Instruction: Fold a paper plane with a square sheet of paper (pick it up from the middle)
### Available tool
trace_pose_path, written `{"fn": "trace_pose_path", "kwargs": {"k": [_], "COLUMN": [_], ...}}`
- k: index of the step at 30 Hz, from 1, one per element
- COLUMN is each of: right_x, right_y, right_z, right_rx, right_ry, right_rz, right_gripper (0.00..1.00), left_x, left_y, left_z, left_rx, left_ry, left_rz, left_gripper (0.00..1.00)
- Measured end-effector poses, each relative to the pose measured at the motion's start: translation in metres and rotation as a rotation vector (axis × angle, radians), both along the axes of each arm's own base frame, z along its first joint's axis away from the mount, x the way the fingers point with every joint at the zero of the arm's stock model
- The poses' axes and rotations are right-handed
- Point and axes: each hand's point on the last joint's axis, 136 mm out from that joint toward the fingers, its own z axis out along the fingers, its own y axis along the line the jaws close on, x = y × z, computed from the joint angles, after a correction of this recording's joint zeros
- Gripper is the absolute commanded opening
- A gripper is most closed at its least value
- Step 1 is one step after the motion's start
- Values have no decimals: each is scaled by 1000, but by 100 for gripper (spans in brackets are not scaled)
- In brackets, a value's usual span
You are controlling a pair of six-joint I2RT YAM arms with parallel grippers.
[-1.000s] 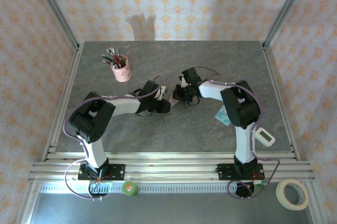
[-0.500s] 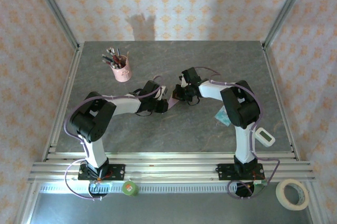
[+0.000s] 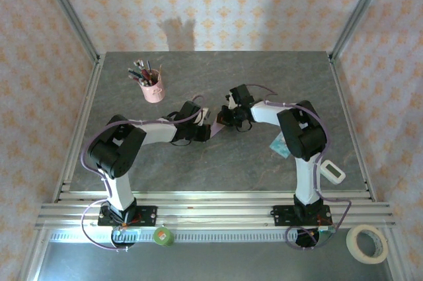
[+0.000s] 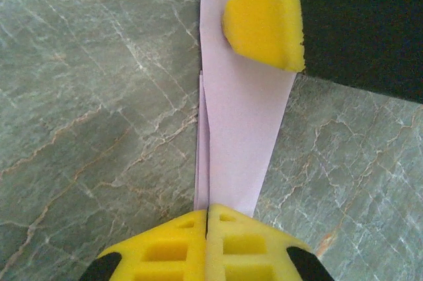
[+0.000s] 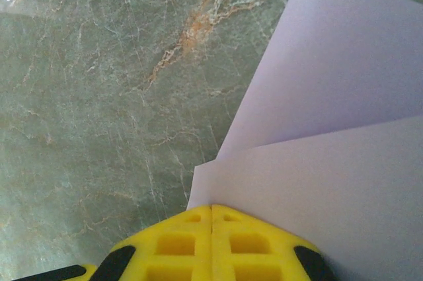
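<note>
The left gripper [image 4: 207, 218] is clenched: its yellow pads meet edge to edge with the narrow end of the folded sheet of paper [image 4: 241, 129] pinched between them. The lilac paper runs away from it as a long tapering strip, with a second layer showing along its left edge, lying low over the grey marbled surface [image 4: 86, 96]. At the far end of that strip one yellow finger [image 4: 264, 16] of the other arm rests on the paper.

The right gripper [image 5: 211, 211] is also clenched on the sheet of paper, pads closed on a corner where two lilac layers overlap and fan out to the right.

From above, both grippers meet around the middle of the surface, the paper held between them, only a sliver of lilac showing.

Compared with a second ago, the left gripper has closed down from a partly parted stance onto the paper. The right gripper has stayed closed. Both arms stand almost where they were.

A pink pen cup [image 3: 153, 89] stands toward the far left corner, upright, with several pens in it, unmoved. A small teal-and-white packet [image 3: 280, 145] lies flat beside the right arm, toward the right edge, also unmoved.
</note>
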Motion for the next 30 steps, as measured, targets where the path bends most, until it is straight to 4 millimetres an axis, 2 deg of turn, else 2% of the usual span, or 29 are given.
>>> {"fn": "trace_pose_path", "kwargs": {"k": [9, 16, 27, 30], "right_x": [-4, -22, -22, -21], "right_y": [0, 10, 12, 11], "right_z": [8, 1, 2, 0], "right_rx": [4, 1, 14, 5], "right_ry": [-8, 13, 17, 25], "right_rz": [5, 45, 40, 14], "right_gripper": [1, 0, 0, 0], "left_x": [3, 3, 4, 4], "left_y": [-2, -2, -2, -3], "left_z": [0, 0, 0, 2], "left_rx": [-8, -9, -12, -19], "left_ry": [-11, -11, -11, -9], "left_rz": [2, 2, 6, 14], "left_gripper": [4, 3, 2, 5]}}
